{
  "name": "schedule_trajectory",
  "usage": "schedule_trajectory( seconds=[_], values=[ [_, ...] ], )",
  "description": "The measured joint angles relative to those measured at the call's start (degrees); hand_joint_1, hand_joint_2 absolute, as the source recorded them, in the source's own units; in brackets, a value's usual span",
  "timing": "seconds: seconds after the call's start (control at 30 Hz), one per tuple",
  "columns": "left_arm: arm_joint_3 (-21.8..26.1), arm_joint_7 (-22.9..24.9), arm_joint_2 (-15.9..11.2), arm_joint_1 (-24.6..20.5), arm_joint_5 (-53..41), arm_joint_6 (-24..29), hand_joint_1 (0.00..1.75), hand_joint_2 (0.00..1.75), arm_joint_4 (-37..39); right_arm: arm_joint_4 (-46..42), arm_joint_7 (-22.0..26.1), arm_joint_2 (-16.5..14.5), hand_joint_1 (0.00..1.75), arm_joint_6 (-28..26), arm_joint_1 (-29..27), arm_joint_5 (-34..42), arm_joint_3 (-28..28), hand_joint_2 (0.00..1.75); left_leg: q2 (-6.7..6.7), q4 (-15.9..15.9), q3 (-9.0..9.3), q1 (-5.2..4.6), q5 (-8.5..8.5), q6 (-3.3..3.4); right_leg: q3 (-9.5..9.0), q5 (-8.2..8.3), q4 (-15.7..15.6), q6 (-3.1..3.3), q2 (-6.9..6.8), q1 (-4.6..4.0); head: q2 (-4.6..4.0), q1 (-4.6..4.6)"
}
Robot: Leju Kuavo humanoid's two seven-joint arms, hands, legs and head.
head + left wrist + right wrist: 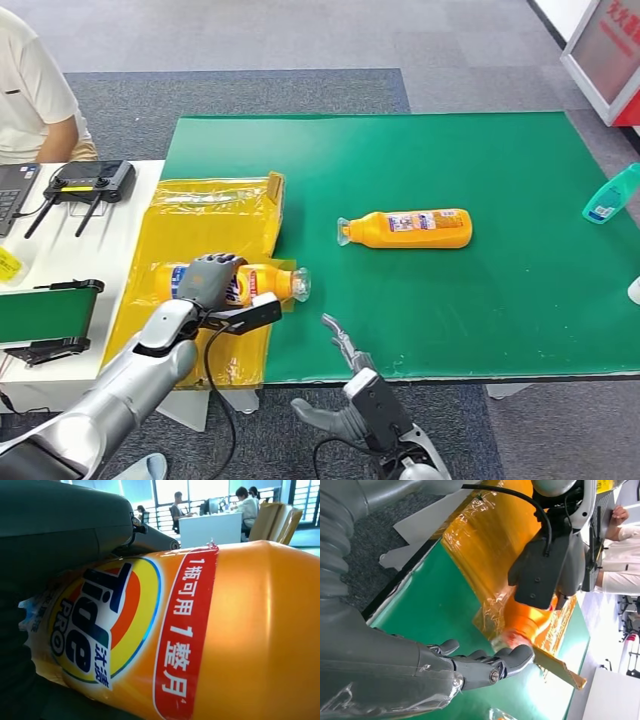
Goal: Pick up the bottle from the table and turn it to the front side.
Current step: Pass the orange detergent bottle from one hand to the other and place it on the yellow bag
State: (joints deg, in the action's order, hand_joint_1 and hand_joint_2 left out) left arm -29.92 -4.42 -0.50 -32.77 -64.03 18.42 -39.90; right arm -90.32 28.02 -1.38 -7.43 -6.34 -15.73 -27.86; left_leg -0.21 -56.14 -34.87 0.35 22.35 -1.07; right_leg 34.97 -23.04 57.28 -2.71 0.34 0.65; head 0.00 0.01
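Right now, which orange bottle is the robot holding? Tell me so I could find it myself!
Look at the big green table, then at the crinkly yellow plastic sheet at its left end. The bottle lies on its side there, under the robot's left hand. The other orange bottle lies alone on bare green, and only the held one shows a round Tide logo.

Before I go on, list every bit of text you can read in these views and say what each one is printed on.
"Tide PRO": round logo on the orange bottle under the left hand.
"1瓶可用1整月": red band on the same bottle.
Small characters beside the logo: too blurred to read.
Label on the second orange bottle: too small to read.
Label on the teal bottle: too small.
Grey sign: red characters, cut off and unreadable.
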Motion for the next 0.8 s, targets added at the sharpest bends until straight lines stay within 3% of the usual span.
schedule_trajectory(
  seconds=[0.03,0.8],
  values=[
    [0.05,-0.19,0.15,0.07,0.33,0.67,0.00,1.75,0.01,0.10,0.00,0.00,0.00,-0.04,-0.01,0.03,-0.02,1.75,0.00,0.00,0.00,0.00,0.00,0.00,0.00,0.00,0.00,0.00,0.00,0.00,0.00,0.00],
    [0.72,-2.45,1.14,2.37,2.12,3.04,0.00,1.75,-2.96,1.76,-1.22,0.04,0.00,-2.04,-0.13,-1.82,-1.68,1.75,0.00,0.00,-0.02,0.00,0.01,0.00,0.02,-0.01,0.00,0.00,0.00,0.00,0.00,0.00]
  ],
)
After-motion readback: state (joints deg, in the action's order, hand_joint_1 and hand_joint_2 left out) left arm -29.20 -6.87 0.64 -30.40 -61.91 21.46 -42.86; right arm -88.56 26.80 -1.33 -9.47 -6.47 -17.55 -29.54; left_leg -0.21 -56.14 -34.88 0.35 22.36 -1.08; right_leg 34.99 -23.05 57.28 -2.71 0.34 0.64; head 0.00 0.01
